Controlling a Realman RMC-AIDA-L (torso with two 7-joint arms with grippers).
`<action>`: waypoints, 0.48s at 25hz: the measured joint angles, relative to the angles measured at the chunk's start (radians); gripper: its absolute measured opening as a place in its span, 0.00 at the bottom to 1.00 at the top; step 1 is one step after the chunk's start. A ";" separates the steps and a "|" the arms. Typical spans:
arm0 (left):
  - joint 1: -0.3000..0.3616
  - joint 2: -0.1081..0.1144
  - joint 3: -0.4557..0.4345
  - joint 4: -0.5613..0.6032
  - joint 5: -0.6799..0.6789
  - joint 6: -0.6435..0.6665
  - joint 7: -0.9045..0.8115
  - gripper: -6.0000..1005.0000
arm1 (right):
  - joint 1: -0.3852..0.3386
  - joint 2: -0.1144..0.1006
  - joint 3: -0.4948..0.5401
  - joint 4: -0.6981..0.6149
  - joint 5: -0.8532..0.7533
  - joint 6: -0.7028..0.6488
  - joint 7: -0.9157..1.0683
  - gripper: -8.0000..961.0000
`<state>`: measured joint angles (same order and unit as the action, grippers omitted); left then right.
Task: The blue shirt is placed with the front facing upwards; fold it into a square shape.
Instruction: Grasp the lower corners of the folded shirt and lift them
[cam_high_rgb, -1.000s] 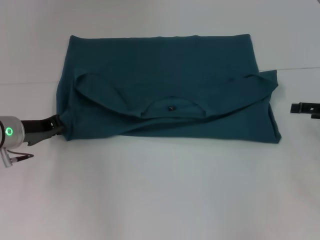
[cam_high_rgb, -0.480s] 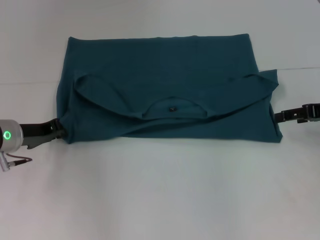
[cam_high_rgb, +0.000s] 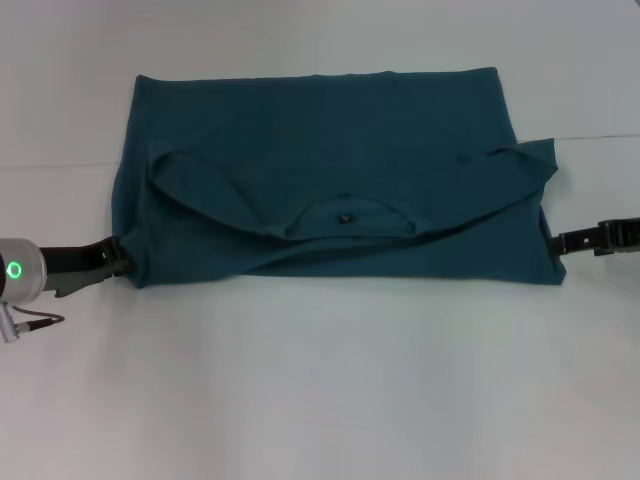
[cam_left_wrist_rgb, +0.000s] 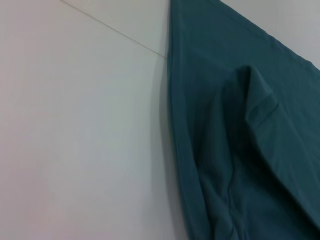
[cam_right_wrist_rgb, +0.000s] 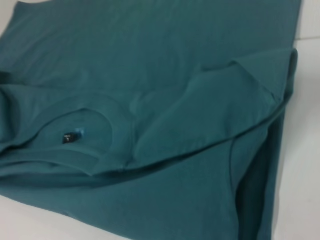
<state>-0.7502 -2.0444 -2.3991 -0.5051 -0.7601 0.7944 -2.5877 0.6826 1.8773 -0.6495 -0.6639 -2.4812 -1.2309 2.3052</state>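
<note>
Now the left gripper (cam_high_rgb: 118, 258) sits at the near left corner of the blue shirt (cam_high_rgb: 330, 150), which lies folded across the white surface (cam_high_rgb: 320, 400). Opposite, the right gripper (cam_high_rgb: 560, 243) hovers by the shirt's near right edge. The left gripper is nearly closed, the right one wide open.

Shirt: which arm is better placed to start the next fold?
Left, marginally. Its end effector touches the shirt at the near left corner; the right end effector sits just beside the right edge.

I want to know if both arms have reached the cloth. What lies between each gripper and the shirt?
Nothing on the left, a small gap of air on the right: the left gripper meets the blue shirt's side edge, the right gripper still hovers by the other.
</note>
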 joint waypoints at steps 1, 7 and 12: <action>0.000 0.000 0.000 -0.001 0.000 0.000 0.000 0.05 | 0.000 0.000 -0.004 0.012 0.000 0.014 -0.003 0.92; 0.000 0.001 0.000 -0.003 0.000 0.001 0.000 0.05 | 0.009 0.006 -0.021 0.044 -0.001 0.067 -0.010 0.92; 0.000 0.001 0.000 -0.003 0.001 0.000 0.000 0.05 | 0.021 0.013 -0.035 0.078 0.003 0.105 -0.024 0.92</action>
<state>-0.7500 -2.0434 -2.3991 -0.5078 -0.7592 0.7947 -2.5877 0.7032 1.8902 -0.6841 -0.5856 -2.4780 -1.1256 2.2814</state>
